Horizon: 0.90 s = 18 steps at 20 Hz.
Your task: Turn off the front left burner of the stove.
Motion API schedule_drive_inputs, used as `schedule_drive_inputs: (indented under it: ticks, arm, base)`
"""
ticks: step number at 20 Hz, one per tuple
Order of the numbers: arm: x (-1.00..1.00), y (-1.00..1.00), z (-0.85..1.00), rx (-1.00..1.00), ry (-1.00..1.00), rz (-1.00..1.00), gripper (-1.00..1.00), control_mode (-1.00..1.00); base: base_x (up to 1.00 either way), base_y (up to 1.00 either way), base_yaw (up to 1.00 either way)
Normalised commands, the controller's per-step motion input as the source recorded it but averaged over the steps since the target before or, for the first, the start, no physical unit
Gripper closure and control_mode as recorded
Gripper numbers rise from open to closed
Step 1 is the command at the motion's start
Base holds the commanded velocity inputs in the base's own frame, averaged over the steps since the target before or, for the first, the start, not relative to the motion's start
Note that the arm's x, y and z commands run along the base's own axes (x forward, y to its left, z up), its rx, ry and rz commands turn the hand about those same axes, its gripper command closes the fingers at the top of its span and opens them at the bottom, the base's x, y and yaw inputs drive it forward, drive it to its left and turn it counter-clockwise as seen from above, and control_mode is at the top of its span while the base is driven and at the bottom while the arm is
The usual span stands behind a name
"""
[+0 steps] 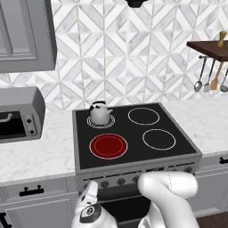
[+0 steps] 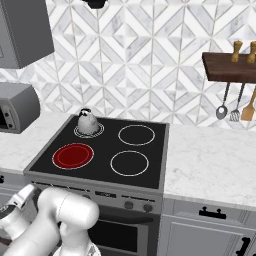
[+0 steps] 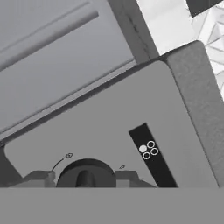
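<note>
Pincer (image 3: 86, 177) pinching round dark knob (image 3: 86, 171), front left burner (image 1: 108, 145) solid red disc

No words, brands or numbers for you to read. Stove front panel (image 3: 144, 109): one black label (image 3: 154, 158) beside the knob (image 3: 85, 174), bearing four small circles, one filled white. Two tiny marks flank the knob; illegible.

left base, right base: flank stove (image 1: 133, 133), share cooktop | hand: close on front panel knob (image 3: 85, 174)
</note>
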Motion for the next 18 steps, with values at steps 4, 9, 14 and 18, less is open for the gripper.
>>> schedule_drive_inputs:
  ticks: [4, 9, 14, 18]
  arm:
    - [0.0, -0.25, 0.41, 0.57, 0.0, -0.09, 1.0, -1.0]
    - [0.0, -0.25, 0.41, 0.59, 0.0, -0.1, 1.0, -1.0]
    - [0.01, -0.23, 0.42, 0.59, 0.0, -0.1, 1.0, -1.0]
    - [0.04, -0.19, 0.37, 0.59, 0.0, -0.11, 1.0, -1.0]
  base:
    - [0.0, 0.0, 0.0]
    - [0.0, 0.0, 0.0]
    - [0.0, 0.0, 0.0]
    - [0.0, 0.0, 0.0]
